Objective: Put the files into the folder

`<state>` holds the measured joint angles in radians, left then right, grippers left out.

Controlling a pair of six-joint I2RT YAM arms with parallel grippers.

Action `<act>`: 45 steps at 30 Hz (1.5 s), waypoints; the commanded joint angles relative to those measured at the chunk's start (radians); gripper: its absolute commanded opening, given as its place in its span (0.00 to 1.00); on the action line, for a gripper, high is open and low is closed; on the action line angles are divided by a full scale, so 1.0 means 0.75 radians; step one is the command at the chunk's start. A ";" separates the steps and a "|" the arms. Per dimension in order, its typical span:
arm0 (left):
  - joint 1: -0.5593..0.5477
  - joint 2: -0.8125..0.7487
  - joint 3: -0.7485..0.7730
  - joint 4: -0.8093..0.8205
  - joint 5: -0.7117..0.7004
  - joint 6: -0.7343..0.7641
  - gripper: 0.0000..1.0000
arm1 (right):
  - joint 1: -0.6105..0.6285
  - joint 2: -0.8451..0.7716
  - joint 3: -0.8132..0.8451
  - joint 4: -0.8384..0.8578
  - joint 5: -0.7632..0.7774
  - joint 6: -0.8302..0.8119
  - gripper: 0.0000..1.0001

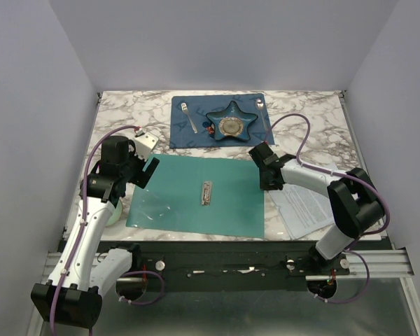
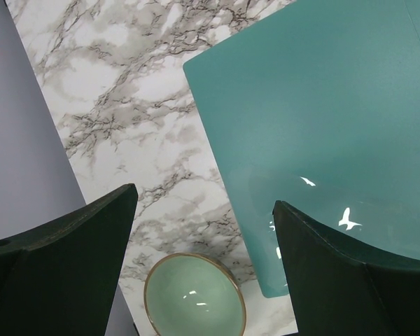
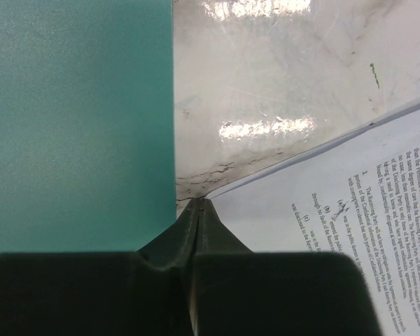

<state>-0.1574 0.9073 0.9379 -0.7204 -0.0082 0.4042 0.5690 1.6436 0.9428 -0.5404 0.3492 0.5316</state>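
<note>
folder (image 1: 189, 203): teal, lying open and flat mid-surface, a bit closer to the near edge
clip (image 1: 207, 192): small silver one running along the folder's middle spine
files (image 1: 309, 204): white sheets with dense black print, flat on the surface (image 1: 315, 126) by the near-right corner. They sit just beside the folder's right edge, a bit skewed, partly under the right arm
left gripper (image 2: 203, 203): jaws spread wide with nothing between them, hanging over the folder's left edge toward its far-left corner
right gripper (image 3: 196, 204): fingers squeezed tight together, tips right where the folder's right edge meets a corner of the files. Honestly can't tell if that paper corner is caught between them or just touching
bowl (image 2: 194, 294): pale green, near the surface's left edge, just off the folder's near-left corner
placemat (image 1: 185, 138): dark blue, at the far edge, just beyond the folder's far edge
star dish (image 1: 231, 122): blue, on the placemat, with a fork (image 1: 189, 116) on one side and a spoon (image 1: 262, 109) on the other
</note>
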 commanded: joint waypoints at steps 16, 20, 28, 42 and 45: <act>-0.005 -0.042 0.007 0.014 -0.026 0.005 0.94 | 0.057 -0.289 -0.022 -0.001 -0.204 0.017 0.01; -0.005 -0.048 0.007 0.014 -0.032 0.007 0.94 | 0.133 -0.304 0.025 -0.006 -0.241 -0.011 0.01; -0.007 -0.062 0.014 -0.003 -0.030 0.005 0.94 | 0.436 -0.171 0.170 0.023 -0.371 -0.089 0.01; -0.005 -0.058 0.032 -0.015 -0.030 0.024 0.94 | 0.485 -0.323 0.134 -0.034 -0.280 0.009 0.93; -0.005 -0.060 0.032 -0.015 -0.036 0.032 0.94 | 0.280 -0.477 0.038 -0.148 -0.210 0.201 0.90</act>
<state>-0.1574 0.8703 0.9382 -0.7235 -0.0154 0.4049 0.9390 1.4384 1.0451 -0.5392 0.0925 0.5224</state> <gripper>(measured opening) 0.937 0.927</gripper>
